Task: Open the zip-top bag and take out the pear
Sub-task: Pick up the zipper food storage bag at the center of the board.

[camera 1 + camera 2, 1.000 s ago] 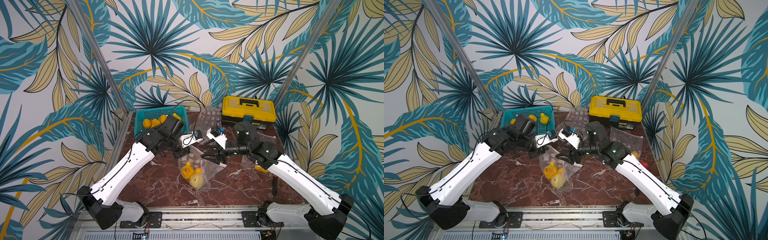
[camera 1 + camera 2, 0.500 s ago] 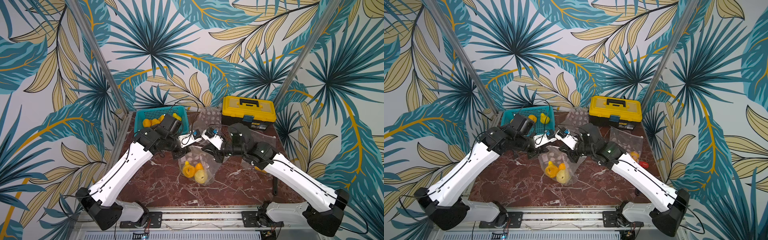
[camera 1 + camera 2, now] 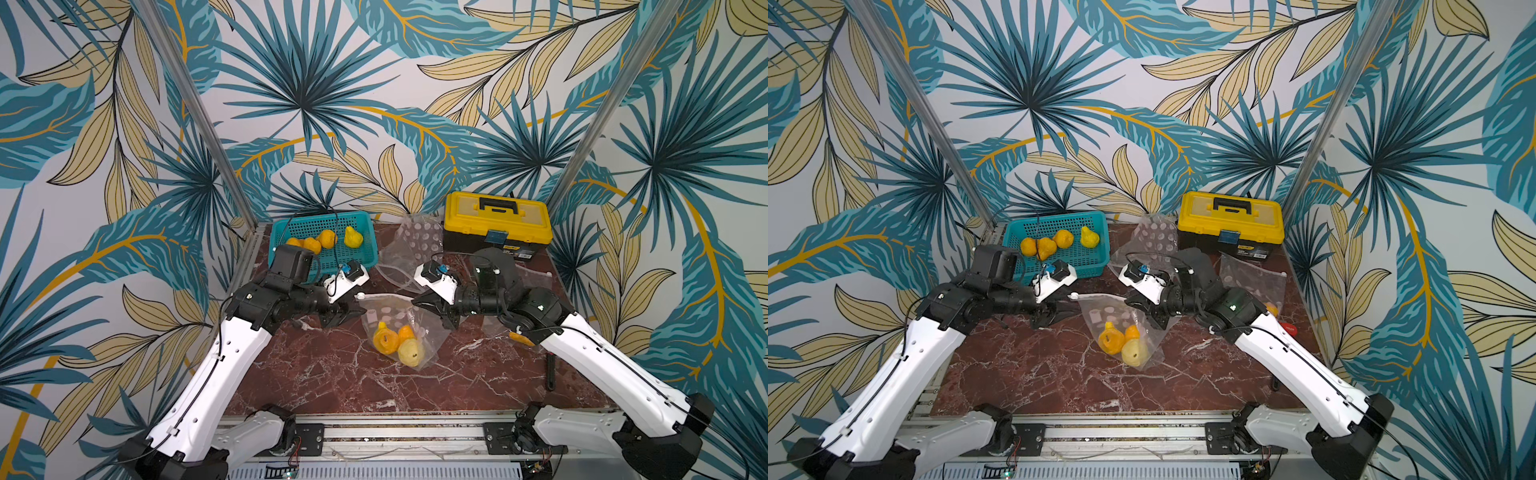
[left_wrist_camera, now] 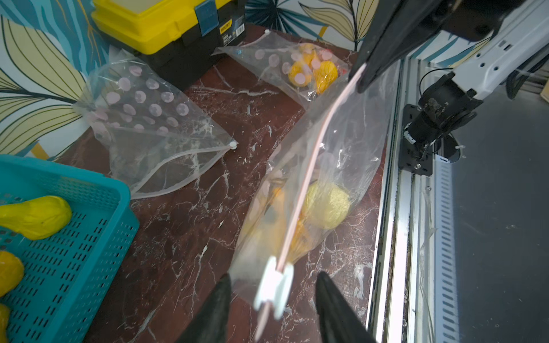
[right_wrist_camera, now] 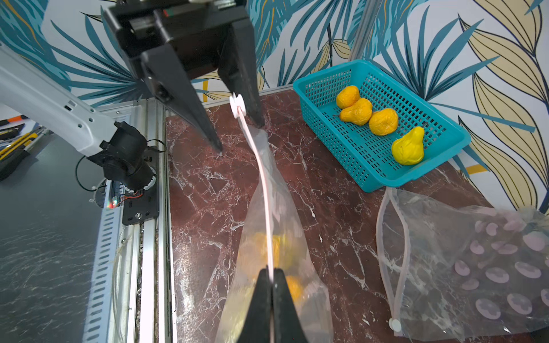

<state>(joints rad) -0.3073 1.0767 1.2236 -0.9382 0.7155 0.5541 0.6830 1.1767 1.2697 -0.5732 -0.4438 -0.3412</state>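
Two grippers at one zip-top bag (image 3: 397, 328), table centre. Right gripper (image 5: 271, 277): clamped on the seal strip, 3 o'clock end. Left gripper (image 4: 271, 292): parted, straddling the white slider (image 4: 273, 286) at 9 o'clock, gripping nothing. Pear (image 3: 409, 353): inside. Advice: pinch slider squarely, draw along taut strip.

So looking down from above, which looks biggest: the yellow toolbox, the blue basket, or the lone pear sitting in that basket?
In a top view, largest to smallest:
1. yellow toolbox and blue basket: too alike in apparent size to rank.
2. lone pear, plainly the smallest.
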